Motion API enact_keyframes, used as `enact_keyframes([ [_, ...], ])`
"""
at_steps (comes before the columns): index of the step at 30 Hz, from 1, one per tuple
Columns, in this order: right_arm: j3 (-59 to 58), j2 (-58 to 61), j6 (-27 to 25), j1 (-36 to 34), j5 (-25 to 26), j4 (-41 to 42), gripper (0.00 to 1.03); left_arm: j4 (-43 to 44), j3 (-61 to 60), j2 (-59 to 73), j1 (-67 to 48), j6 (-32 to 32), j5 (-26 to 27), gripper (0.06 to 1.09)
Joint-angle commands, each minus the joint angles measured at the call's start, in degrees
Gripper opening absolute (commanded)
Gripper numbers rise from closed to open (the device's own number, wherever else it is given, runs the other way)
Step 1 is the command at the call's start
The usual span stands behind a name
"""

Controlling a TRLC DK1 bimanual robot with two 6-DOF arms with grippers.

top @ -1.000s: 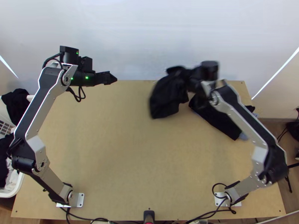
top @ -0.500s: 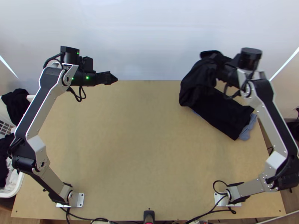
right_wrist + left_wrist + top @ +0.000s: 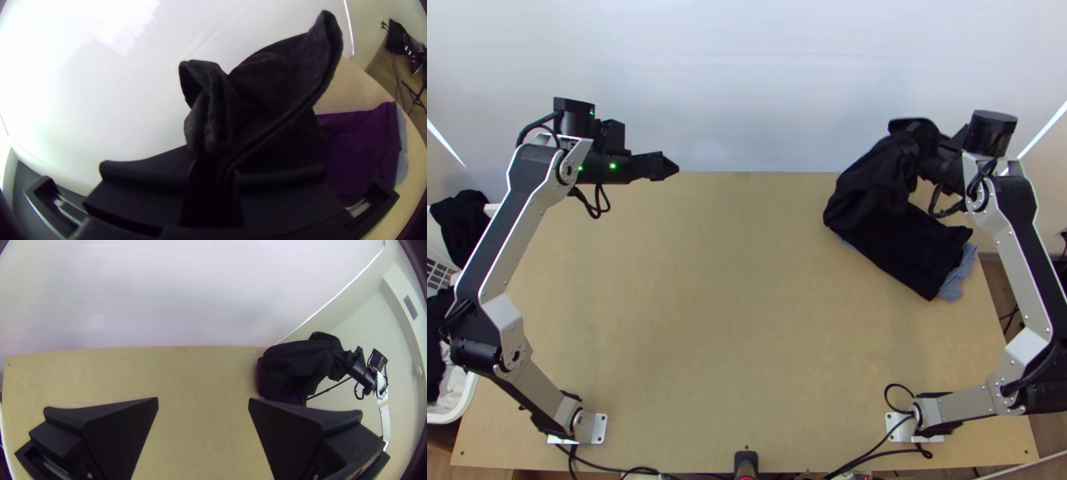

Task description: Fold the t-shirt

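Note:
My left gripper (image 3: 665,166) is over the table's far left; in the left wrist view the left gripper (image 3: 203,418) is open with nothing between its fingers. At the far right, my right gripper (image 3: 921,152) holds up a bunched black t-shirt (image 3: 865,192), whose lower part hangs onto a folded dark cloth (image 3: 923,248). From the right wrist view, the right gripper (image 3: 213,182) is shut on the gathered t-shirt (image 3: 275,84), and loose folds stick up beyond the fingers. The t-shirt (image 3: 293,364) droops from that gripper in the left wrist view too.
Light blue cloth (image 3: 958,276) pokes out from under the folded dark cloth. A white basket (image 3: 463,404) with dark and white clothes stands off the table's left side. Bare wood stretches across the table's middle (image 3: 731,304). A pale wall rises behind the far edge.
The right arm has carried the t-shirt from the back middle rightward to the folded cloth, moving only slightly in the last half second. The left arm has stayed nearly still.

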Motion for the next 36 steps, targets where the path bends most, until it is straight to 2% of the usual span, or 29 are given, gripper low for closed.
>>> enact_keyframes([
  [1, -3.12, -1.4, -4.99, -2.38, 2.95, -1.35, 0.03, -0.18, -1.01, -1.21, 0.6, 0.52, 0.02, 1.04],
  [10, -9.63, -7.03, -15.1, -7.56, 8.66, -3.73, 0.03, -0.35, -2.86, -2.53, 1.74, 2.01, 0.37, 1.04],
  [14, -15.08, -10.72, -18.0, -11.78, 8.75, -3.81, 0.03, -0.35, -3.21, -2.44, 1.83, 2.19, 0.54, 1.04],
  [21, -28.44, -16.87, -23.62, -19.16, 8.84, 1.02, 0.03, 0.17, -3.47, -2.18, 1.56, 2.54, 1.69, 1.04],
  [27, -35.03, -22.41, -25.56, -22.59, 8.84, 1.02, 0.03, 0.35, -3.21, -2.09, 1.48, 3.06, 2.04, 1.04],
  [32, -37.14, -25.13, -25.56, -22.85, 8.84, -1.0, 0.03, 0.35, -3.12, -2.0, 1.48, 3.5, 3.01, 1.04],
  [36, -40.21, -25.49, -25.29, -22.85, 8.75, 0.76, 0.03, 0.35, -3.04, -2.0, 1.21, 3.59, 3.27, 1.04],
])
